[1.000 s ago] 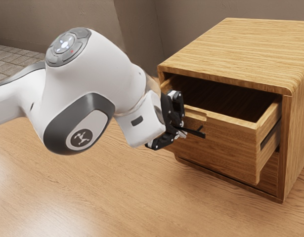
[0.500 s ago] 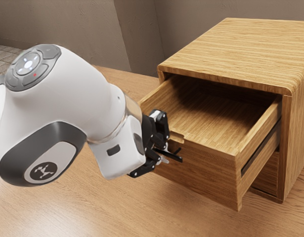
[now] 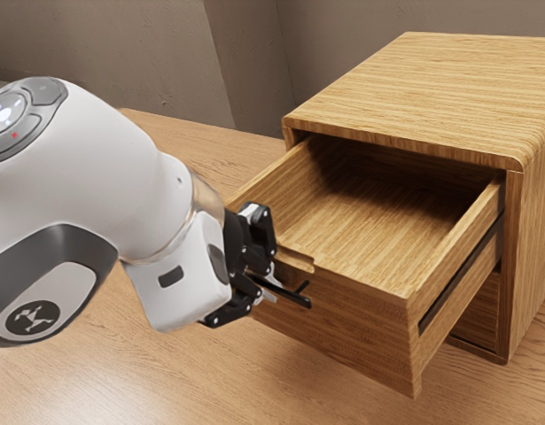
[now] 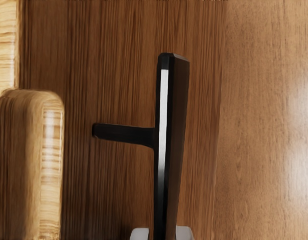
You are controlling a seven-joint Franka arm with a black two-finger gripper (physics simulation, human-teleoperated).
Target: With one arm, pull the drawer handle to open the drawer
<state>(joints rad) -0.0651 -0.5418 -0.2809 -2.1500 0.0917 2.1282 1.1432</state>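
A: One claw (image 3: pixel 260 282) is seen at the exterior view's left, clamped on the handle (image 3: pixel 291 295), the black bar being pinched from both sides. Where is the drawer to be found?

B: Just right of that. The drawer (image 3: pixel 343 332) is stood well out of the cabinet (image 3: pixel 432 88), its front hung over the bench (image 3: pixel 210 381) and its bare inside laid open from above.

A: How is it expected to handle?

B: It is judged stiff and fairly heavy, being built of thick wooden panels; nothing soft or fragile is involved. Resistance is likely to be met only along its slides, so a straight pull out of the cabinet is called for. By a skewed pull it could be jammed.

A: And the hold?

B: In the wrist view the handle (image 4: pixel 166 150) is shown as a thin, glossy bar held off the front by a short post. Slipping is therefore the risk to be reckoned with. The bar is best taken across its narrow faces. At present it is gripped toward one end, away from that post.
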